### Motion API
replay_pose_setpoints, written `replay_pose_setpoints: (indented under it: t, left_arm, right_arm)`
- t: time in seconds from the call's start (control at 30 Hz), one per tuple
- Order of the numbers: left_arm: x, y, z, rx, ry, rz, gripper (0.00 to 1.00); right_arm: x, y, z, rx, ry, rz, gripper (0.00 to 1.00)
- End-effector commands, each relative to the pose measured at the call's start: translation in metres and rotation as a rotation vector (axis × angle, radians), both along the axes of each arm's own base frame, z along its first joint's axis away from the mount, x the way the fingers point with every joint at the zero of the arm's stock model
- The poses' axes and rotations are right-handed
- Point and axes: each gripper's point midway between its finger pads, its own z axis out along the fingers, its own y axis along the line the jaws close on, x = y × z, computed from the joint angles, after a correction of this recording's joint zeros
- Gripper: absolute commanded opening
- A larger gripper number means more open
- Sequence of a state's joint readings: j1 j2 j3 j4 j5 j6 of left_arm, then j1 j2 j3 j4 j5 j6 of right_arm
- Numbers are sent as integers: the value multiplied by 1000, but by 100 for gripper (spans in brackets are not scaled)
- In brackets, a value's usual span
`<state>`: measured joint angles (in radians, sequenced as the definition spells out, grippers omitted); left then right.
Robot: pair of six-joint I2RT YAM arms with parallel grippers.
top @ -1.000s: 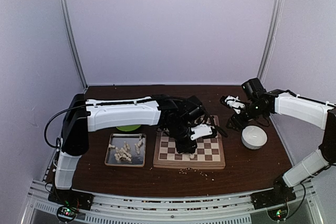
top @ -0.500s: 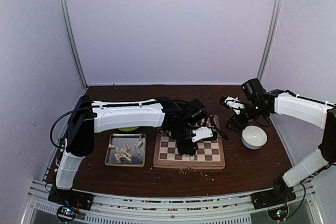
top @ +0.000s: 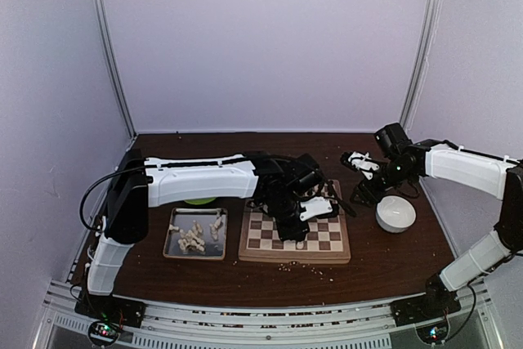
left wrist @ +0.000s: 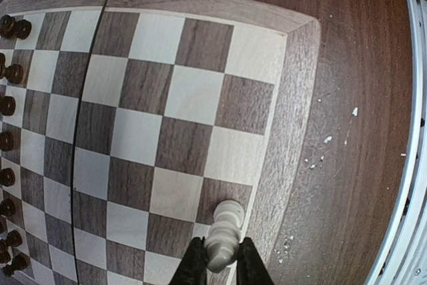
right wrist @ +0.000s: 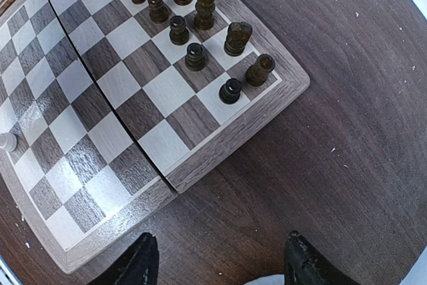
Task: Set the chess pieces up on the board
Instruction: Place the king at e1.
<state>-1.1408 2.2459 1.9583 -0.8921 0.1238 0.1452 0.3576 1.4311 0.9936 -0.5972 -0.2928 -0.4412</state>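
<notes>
The board [top: 327,239] lies at the table's middle, seen close in the left wrist view [left wrist: 280,31] and the right wrist view [right wrist: 227,145]. My left gripper [left wrist: 219,265] is shut on a cream-white chess piece [left wrist: 225,231], whose base sits over a dark square in the row beside the rim. From above, the left gripper [top: 296,236] is low over the board's near side. Dark chess pieces [right wrist: 200,31] stand in two rows along one edge, also visible along the frame's left side [left wrist: 8,105]. My right gripper [right wrist: 220,265] is open and empty, above bare table right of the board.
A silver tray [top: 172,247] with several cream-white pieces [top: 194,234] lies left of the board. A white bowl [top: 395,213] sits right of it, below my right gripper [top: 361,190]. A green object [top: 198,199] lies behind the tray. Pale crumbs [top: 288,266] dot the table.
My left arm has shifted slightly to the right over the board, still holding the white piece. The right arm has not moved.
</notes>
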Motion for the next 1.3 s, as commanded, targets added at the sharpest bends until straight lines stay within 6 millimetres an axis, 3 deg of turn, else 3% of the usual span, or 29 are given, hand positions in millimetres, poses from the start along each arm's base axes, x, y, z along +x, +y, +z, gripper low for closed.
replay_pose_setpoints:
  t: [0.0, 0.13, 0.53, 0.63, 0.87, 1.27]
  left_arm:
    - [0, -7, 0, -12, 2, 11, 6]
    - [0, -6, -2, -6, 2, 11, 8]
    - [0, -7, 2, -16, -2, 3, 27]
    - [-1, -7, 2, -18, 0, -7, 27]
    - [-5, -8, -1, -20, 10, -25, 13]
    - [2, -10, 0, -38, -25, 1, 9]
  right_arm:
    - [3, 2, 7, 14, 0, 5, 64]
    - [3, 3, 6, 15, 4, 8, 64]
    - [2, 4, 5, 17, 12, 13, 64]
    - [2, 4, 5, 19, 13, 14, 64]
    - [3, 4, 4, 20, 17, 14, 64]
    - [2, 4, 2, 16, 27, 16, 65]
